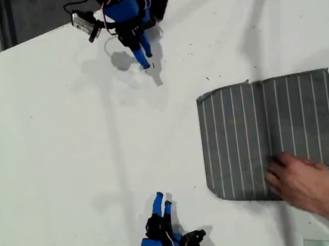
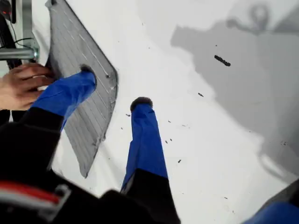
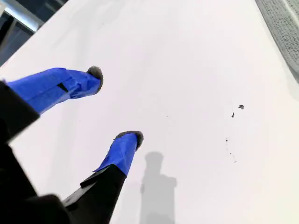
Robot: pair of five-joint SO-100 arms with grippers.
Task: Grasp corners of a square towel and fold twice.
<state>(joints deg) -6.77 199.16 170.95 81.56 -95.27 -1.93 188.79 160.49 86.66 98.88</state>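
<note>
The grey pinstriped towel point(image 1: 257, 141) lies spread flat at the exterior view's right, with a shadow down its middle. Its two corners point(image 1: 202, 99) nearest the arms are bare. A person's hand point(image 1: 307, 186) rests on its lower edge. My first gripper point(image 1: 145, 59), at the exterior view's top, stands open and empty, well apart from the towel. Its wrist view shows the gripper point(image 2: 114, 88), the towel point(image 2: 74, 42) and the hand point(image 2: 21, 86). My second gripper point(image 1: 163, 201), at the exterior view's bottom, is also open and empty point(image 3: 114, 103). Only the towel's edge point(image 3: 285, 28) shows there.
Everything sits on a white table point(image 1: 64, 141) whose far edge slants across the exterior view's upper left. Small dark specks point(image 3: 240, 107) mark the surface. A metal frame point(image 2: 18, 53) shows past the table's edge behind the hand.
</note>
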